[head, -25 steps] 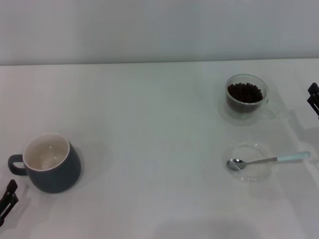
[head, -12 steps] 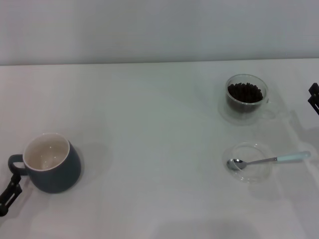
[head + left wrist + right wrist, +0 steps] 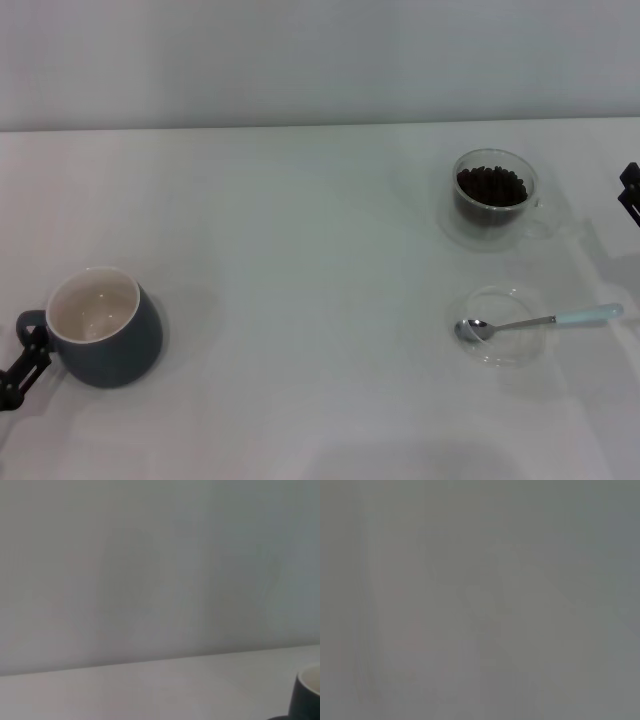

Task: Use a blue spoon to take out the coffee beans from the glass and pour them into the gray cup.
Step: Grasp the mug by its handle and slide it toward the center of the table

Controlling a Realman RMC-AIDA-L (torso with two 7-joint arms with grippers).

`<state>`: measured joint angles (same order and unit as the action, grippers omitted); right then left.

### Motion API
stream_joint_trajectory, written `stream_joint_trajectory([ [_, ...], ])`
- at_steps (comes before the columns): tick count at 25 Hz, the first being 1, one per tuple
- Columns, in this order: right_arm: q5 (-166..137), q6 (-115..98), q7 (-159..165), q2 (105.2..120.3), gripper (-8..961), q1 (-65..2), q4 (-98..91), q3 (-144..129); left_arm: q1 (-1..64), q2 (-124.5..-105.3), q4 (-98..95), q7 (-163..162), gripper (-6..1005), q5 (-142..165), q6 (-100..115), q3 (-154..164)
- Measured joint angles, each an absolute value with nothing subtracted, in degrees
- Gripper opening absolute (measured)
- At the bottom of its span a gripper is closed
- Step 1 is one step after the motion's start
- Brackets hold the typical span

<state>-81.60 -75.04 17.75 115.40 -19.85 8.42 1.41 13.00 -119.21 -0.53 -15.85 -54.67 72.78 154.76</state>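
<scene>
The gray cup [image 3: 105,335] stands at the near left of the white table, cream inside showing, handle pointing left. Its rim also shows in the left wrist view [image 3: 308,696]. My left gripper [image 3: 20,365] is a small black part at the left edge, right beside the cup's handle. The glass [image 3: 495,197] holds the coffee beans [image 3: 491,186] at the far right. The blue spoon [image 3: 545,321] lies with its silver bowl in a clear saucer and its pale blue handle pointing right. My right gripper [image 3: 630,192] barely shows at the right edge, beyond the glass.
A flat clear glass saucer [image 3: 512,345] lies under the spoon's bowl, in front of the glass. A pale wall runs behind the table's far edge [image 3: 320,127]. The right wrist view shows only a blurred grey surface.
My left gripper has slid over from the near left corner to the cup's handle. My right gripper has slipped a little farther off the right edge. Cup, glass and spoon have not moved.
</scene>
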Motion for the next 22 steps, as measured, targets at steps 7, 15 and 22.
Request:
stream_joint_trajectory([
  [7, -81.4, -75.1, 17.8, 115.4, 871, -19.9, 8.3, 1.5, 14.3, -119.27, -0.5, -15.8, 854, -55.5, 71.6, 154.7],
  [15, -81.4, -75.2, 17.8, 115.4, 870, -20.1, 8.2, 1.5, 15.0, -119.37, -0.8, -15.8, 769, -55.5, 70.1, 154.8],
  [22, -81.4, -75.3, 17.8, 115.4, 870, -20.1, 8.1, 1.5, 15.8, -119.23, -1.8, -15.7, 486, -55.5, 68.5, 154.8],
])
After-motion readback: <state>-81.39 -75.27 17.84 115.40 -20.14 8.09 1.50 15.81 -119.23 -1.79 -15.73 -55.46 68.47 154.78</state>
